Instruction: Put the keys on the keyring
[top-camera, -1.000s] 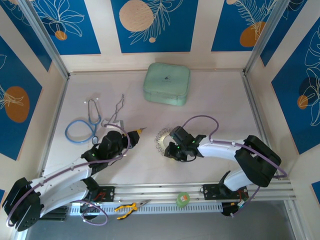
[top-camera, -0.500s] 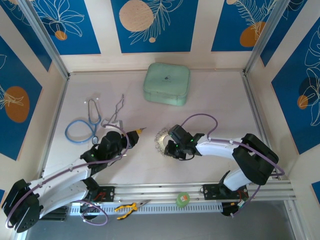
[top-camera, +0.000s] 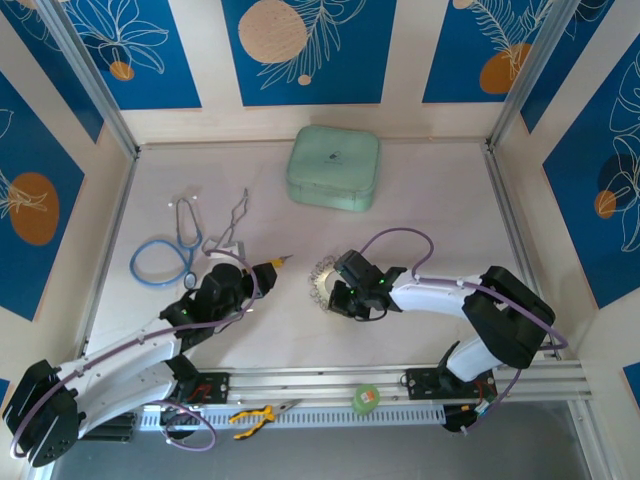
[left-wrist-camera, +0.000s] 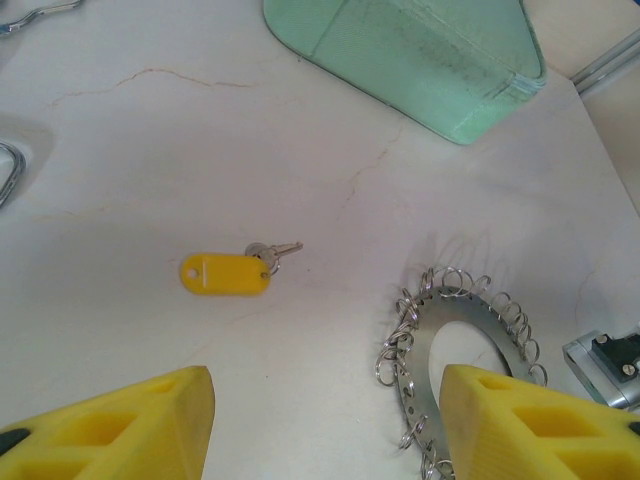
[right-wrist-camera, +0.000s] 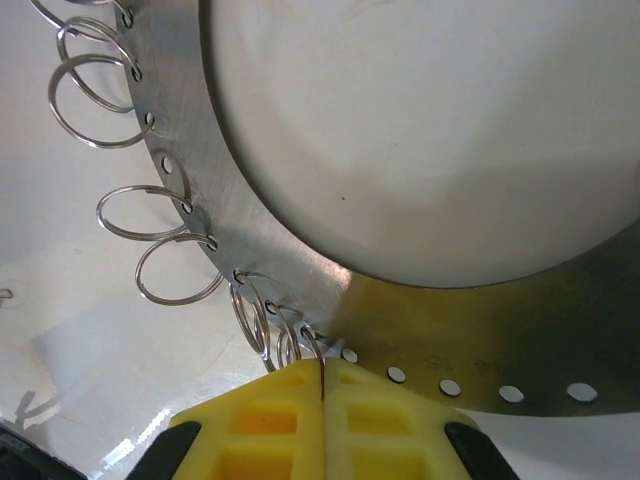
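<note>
The keyring lies mid-table, a flat silvery ring plate edged with many small wire loops. My right gripper is at its near right edge. In the right wrist view its yellow fingers meet, shut on one thin wire loop of the keyring. A small silver key with a yellow plastic tag lies left of the ring, also seen from above. My left gripper hovers open just short of that key, with nothing between its fingers.
A mint-green case stands at the back centre. A blue stethoscope and a bent wire piece lie at the left. Yellow-handled pliers and a green tape roll rest on the front rail.
My right gripper has edged left onto the keyring and shut on one of its loops. The left arm and the yellow-tagged key have not moved.
</note>
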